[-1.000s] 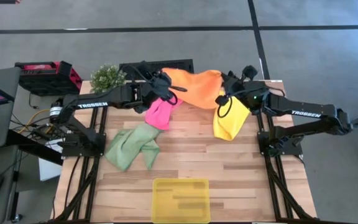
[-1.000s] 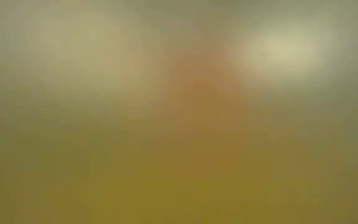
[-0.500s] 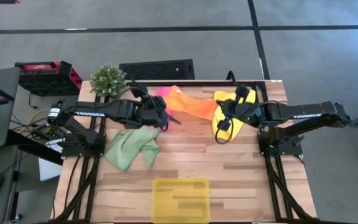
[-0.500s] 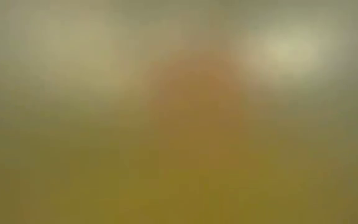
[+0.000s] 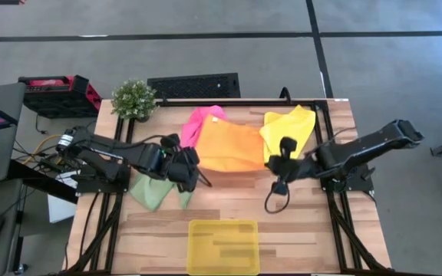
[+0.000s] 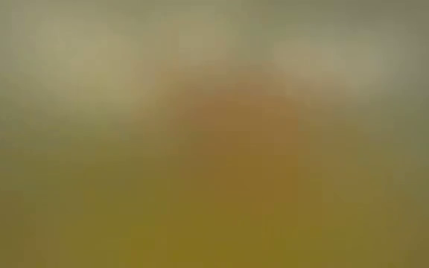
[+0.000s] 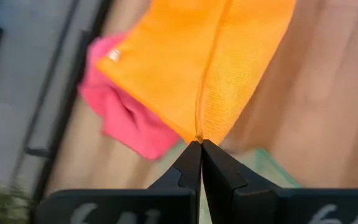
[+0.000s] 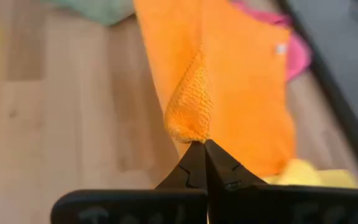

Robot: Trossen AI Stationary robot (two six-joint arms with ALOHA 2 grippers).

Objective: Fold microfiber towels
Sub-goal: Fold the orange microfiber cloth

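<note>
Pinching the orange towel (image 5: 231,143) by its near corners, my left gripper (image 7: 200,147) and right gripper (image 8: 199,147) both have their jaws closed tight on its hem. It lies spread toward the bench's far edge, overlapping the pink towel (image 5: 199,121) (a small white tag (image 7: 113,55) shows there, unreadable), with the yellow towel (image 5: 288,126) alongside and the green towel (image 5: 150,192) near the left edge.
</note>
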